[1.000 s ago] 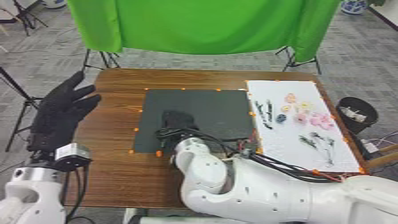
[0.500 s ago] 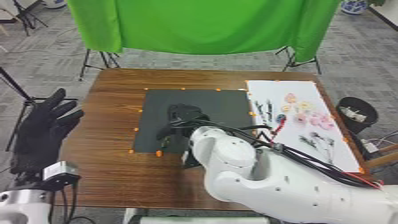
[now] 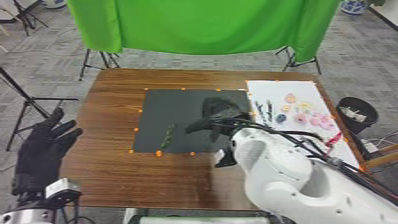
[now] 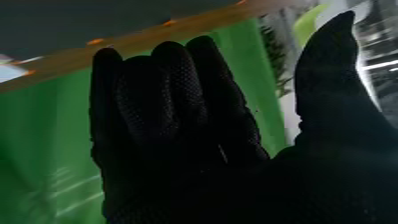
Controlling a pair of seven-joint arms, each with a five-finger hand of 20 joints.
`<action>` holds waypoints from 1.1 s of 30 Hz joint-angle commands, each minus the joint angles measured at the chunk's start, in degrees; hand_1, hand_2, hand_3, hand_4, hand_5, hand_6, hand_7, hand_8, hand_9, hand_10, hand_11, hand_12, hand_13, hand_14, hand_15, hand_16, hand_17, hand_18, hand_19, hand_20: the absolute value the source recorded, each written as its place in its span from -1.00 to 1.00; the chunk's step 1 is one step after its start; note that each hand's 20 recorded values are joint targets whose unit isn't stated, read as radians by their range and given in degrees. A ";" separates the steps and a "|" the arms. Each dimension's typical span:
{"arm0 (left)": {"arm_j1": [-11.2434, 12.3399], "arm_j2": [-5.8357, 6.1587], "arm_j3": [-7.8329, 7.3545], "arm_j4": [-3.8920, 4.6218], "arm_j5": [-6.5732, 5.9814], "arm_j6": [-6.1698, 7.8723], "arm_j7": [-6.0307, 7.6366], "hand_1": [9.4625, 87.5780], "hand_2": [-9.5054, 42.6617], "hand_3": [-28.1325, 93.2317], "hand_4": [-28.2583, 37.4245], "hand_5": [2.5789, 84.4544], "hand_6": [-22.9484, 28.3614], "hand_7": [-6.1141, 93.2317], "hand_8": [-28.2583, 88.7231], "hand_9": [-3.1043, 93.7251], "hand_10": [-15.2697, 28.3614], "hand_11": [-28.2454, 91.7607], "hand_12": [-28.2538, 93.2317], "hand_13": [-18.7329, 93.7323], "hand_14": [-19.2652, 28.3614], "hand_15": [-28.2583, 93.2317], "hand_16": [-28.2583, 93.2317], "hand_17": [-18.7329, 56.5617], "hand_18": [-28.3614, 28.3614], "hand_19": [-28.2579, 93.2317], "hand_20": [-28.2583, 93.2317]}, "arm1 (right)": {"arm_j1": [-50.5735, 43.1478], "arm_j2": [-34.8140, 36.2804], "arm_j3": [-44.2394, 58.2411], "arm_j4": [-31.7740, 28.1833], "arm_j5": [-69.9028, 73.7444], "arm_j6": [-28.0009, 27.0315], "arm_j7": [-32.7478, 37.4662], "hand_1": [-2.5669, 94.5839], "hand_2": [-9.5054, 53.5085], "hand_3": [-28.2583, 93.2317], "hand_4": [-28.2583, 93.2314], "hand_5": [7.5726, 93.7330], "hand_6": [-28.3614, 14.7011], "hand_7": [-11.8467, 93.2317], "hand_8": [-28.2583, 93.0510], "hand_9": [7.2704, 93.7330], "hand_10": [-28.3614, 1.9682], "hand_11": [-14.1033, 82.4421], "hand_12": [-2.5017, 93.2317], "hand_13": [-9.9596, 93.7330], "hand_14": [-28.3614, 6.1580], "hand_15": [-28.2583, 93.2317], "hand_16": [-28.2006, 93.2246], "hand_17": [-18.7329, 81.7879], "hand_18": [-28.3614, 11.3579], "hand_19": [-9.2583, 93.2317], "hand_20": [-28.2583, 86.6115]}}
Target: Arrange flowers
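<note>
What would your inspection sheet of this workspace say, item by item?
Surface: brown wooden table; black mat with white sheet to its right.
Job's things: one green stem on the mat; pink flowers, yellow flowers and dark sprigs on the sheet.
Clutter: small orange markers along the mat's edges.
Hands: right hand open over the mat's right part; left hand open, off to the mat's left.
Cables: black cables along the right arm, crossing above the sheet.
Surroundings: green curtain beyond the table; black bin with pale contents at right.
</note>
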 commanded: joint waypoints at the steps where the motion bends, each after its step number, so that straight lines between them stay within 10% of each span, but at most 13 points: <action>1: -0.63 1.48 0.63 -1.02 3.80 3.34 -3.34 -0.65 -0.35 0.46 -1.00 -0.23 0.16 -0.67 -0.65 -0.32 0.46 -0.14 -0.32 -0.38 0.71 0.29 -0.66 -0.86 0.58 0.05 -0.32 | -11.91 8.40 12.87 -4.09 -2.67 2.92 4.52 -0.30 -0.75 0.64 -0.84 0.18 -0.32 -0.26 -0.68 0.17 -0.73 0.45 -0.44 0.41 -0.39 0.84 -0.28 -0.16 -1.00 0.58 -0.21; 14: -1.35 1.42 1.55 -0.97 3.80 2.63 -4.01 -0.62 -0.34 0.46 -0.98 -0.24 0.16 -0.67 -0.65 -0.34 0.45 -0.13 -0.32 -0.38 0.71 0.29 -0.67 -0.85 0.58 0.05 -0.30 | -32.03 11.45 34.50 -5.36 -7.02 4.27 12.61 -0.28 -0.77 0.62 -0.84 0.10 -0.34 -0.31 -0.68 0.20 -0.72 0.48 -0.44 0.49 -0.27 0.91 -0.29 -0.10 -1.00 0.62 -0.24; 23: 0.43 3.42 1.16 -1.09 0.08 3.52 0.61 -0.61 -0.34 0.46 -0.97 -0.24 0.16 -0.67 -0.65 -0.34 0.45 -0.13 -0.33 -0.38 0.71 0.29 -0.67 -0.85 0.59 0.05 -0.30 | -38.57 10.65 39.66 -2.53 -7.56 1.44 16.78 -0.23 -0.82 0.59 -0.84 0.13 -0.41 -0.37 -0.67 0.24 -0.74 0.48 -0.45 0.51 -0.27 0.89 -0.30 -0.05 -1.00 0.65 -0.30; 33: -1.23 2.87 2.28 -0.62 0.74 2.11 0.28 -0.61 -0.34 0.47 -0.96 -0.24 0.16 -0.67 -0.65 -0.34 0.45 -0.12 -0.33 -0.38 0.71 0.30 -0.67 -0.84 0.60 0.06 -0.30 | -41.52 10.98 41.81 -0.37 -9.37 1.53 19.02 -0.17 -0.85 0.61 -0.85 0.20 -0.58 -0.46 -0.64 0.21 -0.98 0.50 -0.50 0.50 -0.37 0.91 -0.36 -0.30 -1.00 0.44 -0.46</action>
